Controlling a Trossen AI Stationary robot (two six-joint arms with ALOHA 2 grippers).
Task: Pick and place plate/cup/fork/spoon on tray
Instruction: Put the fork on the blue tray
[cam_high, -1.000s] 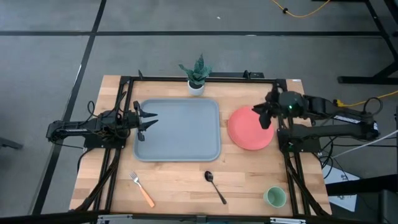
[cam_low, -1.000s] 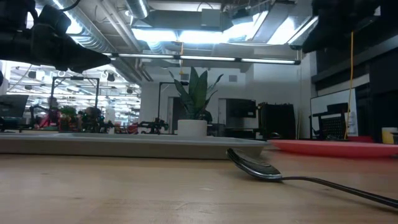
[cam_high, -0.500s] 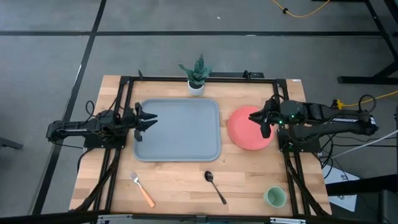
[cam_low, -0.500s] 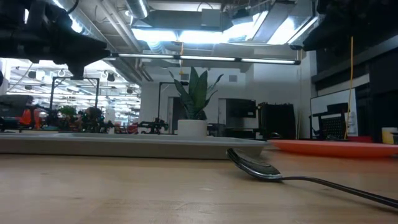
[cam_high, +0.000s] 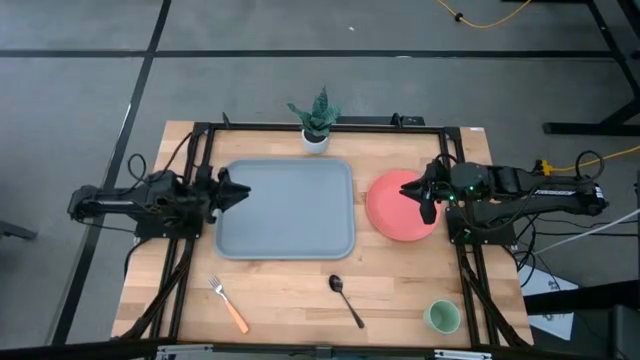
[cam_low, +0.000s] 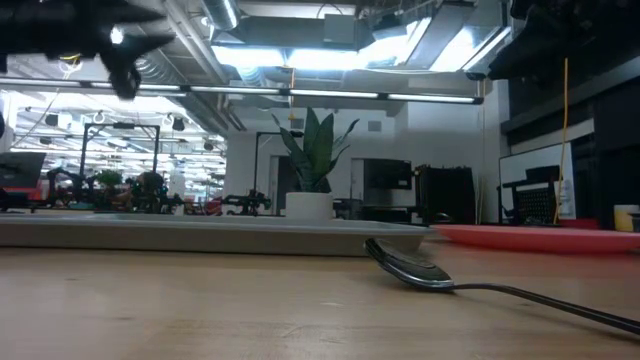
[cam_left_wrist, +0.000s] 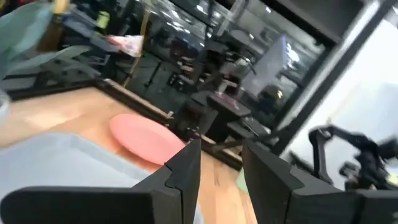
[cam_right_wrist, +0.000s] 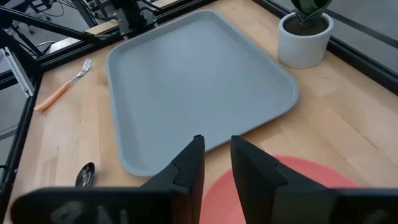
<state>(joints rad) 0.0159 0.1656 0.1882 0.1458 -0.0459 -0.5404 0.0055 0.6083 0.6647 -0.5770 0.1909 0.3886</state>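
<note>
Fingers of right gripper nearly closed, empty, above flat round coral-red plate. Left gripper narrowly parted over light blue-grey rectangular tray edge

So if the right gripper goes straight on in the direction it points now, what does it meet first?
Probably the tray. The right gripper hangs over the plate, angled down toward the tray, so its line likely passes above the plate and ends on the tray.

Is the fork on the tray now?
No, the fork lies on the bare wood, nearer the table's front edge than the tray, which holds nothing.
</note>
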